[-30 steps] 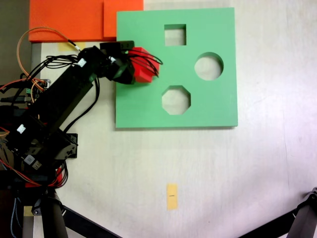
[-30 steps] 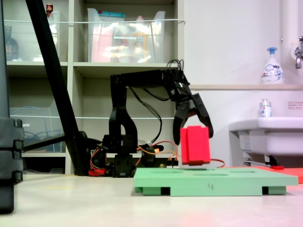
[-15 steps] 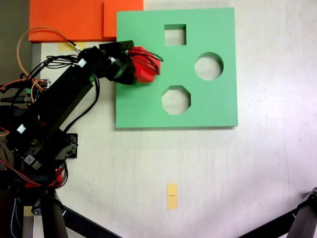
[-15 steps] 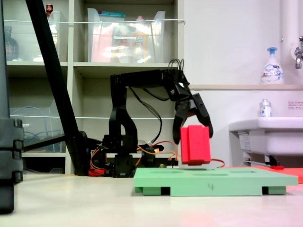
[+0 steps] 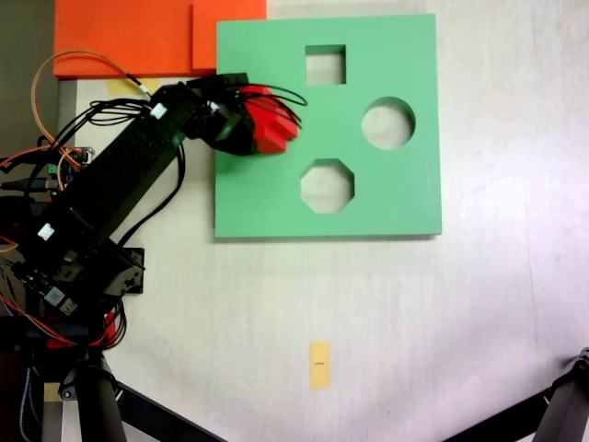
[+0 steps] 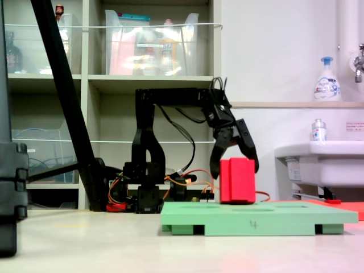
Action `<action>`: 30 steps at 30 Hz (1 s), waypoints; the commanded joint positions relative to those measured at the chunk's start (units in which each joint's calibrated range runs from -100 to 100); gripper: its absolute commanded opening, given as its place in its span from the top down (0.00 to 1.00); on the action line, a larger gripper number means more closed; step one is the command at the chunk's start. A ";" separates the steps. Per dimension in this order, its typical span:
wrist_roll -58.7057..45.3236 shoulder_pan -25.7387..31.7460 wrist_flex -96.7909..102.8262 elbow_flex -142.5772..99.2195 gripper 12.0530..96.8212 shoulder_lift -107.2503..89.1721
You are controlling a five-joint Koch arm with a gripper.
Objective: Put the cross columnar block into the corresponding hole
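Observation:
The red cross columnar block (image 5: pixel 273 130) (image 6: pixel 237 181) stands upright on the left part of the green foam board (image 5: pixel 386 203) (image 6: pixel 273 219), its bottom edge at the board's top surface. My gripper (image 5: pixel 250 124) (image 6: pixel 234 172) is shut on the block, one black finger on each side in a fixed view from the side. The corresponding hole is hidden under the block and gripper. A square cutout (image 5: pixel 325 64), a round cutout (image 5: pixel 387 123) and an octagonal cutout (image 5: pixel 327 185) lie bare to the right.
Orange foam sheets (image 5: pixel 129 37) lie at the board's upper left. The arm's base and wires (image 5: pixel 64 267) fill the left side. A yellow tape mark (image 5: pixel 319 365) sits below the board. Tripod legs (image 5: pixel 110 405) cross the bottom corners. A sink (image 6: pixel 318 162) stands behind.
The gripper has come down with the block. The block was tilted and hung above the board; now it is upright with its base at the board's surface.

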 commanded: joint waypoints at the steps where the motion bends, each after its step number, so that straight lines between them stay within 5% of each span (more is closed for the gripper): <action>1: -0.24 0.39 4.65 0.70 0.69 -0.04; 30: -0.88 -1.66 13.61 -6.48 0.69 -5.35</action>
